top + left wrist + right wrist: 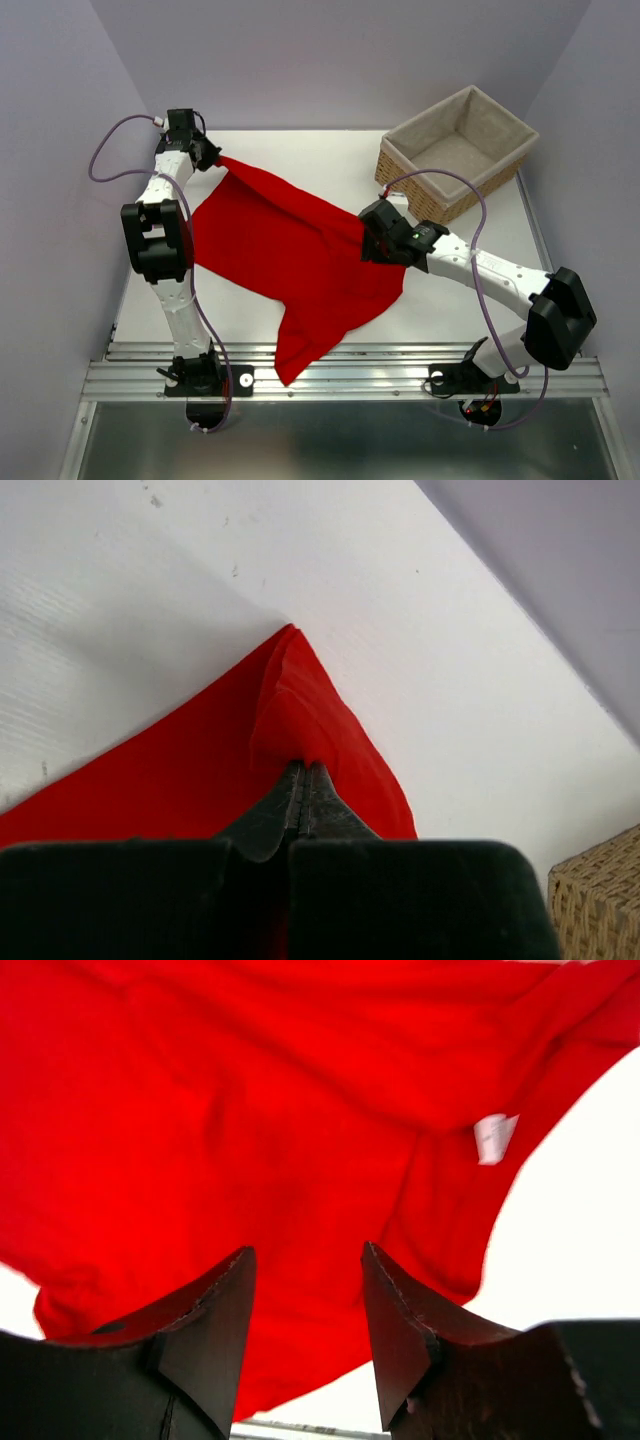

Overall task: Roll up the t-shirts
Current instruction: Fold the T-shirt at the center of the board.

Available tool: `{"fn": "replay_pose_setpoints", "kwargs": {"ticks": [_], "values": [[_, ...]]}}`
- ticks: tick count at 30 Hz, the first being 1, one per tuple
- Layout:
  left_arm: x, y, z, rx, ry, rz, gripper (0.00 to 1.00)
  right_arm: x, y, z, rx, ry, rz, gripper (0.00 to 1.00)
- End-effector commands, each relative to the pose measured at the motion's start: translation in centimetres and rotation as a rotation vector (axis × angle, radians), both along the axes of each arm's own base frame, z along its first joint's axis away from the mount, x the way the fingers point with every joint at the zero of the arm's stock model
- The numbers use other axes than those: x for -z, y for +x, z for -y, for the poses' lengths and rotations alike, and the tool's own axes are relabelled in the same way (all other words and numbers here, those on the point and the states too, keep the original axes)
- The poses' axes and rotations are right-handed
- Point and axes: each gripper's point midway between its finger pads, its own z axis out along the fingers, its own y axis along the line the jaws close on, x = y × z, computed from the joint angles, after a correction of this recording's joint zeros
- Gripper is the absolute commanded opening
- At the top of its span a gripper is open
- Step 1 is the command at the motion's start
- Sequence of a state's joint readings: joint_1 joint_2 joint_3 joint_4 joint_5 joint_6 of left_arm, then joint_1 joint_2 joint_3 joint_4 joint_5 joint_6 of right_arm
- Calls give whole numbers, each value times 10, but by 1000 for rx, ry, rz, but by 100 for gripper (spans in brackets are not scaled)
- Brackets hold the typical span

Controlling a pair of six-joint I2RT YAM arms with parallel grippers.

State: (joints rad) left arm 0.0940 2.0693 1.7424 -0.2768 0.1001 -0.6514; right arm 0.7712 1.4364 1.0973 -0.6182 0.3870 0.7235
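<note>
The big white table (pixel 300 160) fills most of the top view, with pale walls around it. The red t-shirt (pixel 290 260) lies open and a bit crumpled across the middle of the table. It reaches from the far left side down to the near edge. One end of it hangs over that edge and onto the metal rail (pixel 400 370) at the front. A brown wicker basket (pixel 440 195) with a light cloth inside sits at the far right corner, apart from the shirt. The left arm (pixel 165 250) goes up the left side of the table. The right arm (pixel 490 270) comes in from the right and leans over the shirt. The left claw (pixel 212 158) is at the far left tip of the shirt. In its own camera its two fingers are pressed tight together, and they pinch a little fold of red cloth (pixel 290 710) near the corner. The right claw (pixel 305 1255) is over the right side of the shirt. Its two dark fingers (pixel 215 1310) stand apart, with nothing squeezed between them and the red cloth just past them. A tiny white tag (pixel 495 1138) shows on the shirt in that view.
</note>
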Motion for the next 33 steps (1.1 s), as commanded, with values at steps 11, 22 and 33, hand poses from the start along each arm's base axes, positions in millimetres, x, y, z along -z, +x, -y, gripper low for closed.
{"fn": "replay_pose_setpoints", "kwargs": {"ticks": [11, 22, 33], "values": [[-4, -40, -17, 26, 219, -98, 64, 40, -59, -25, 20, 207, -166, 52], [1, -53, -7, 59, 197, -90, 64, 69, -64, -18, 137, 249, -195, 49], [7, -57, -1, 77, 190, -91, 63, 87, -58, -13, 193, 225, -180, 38]]}}
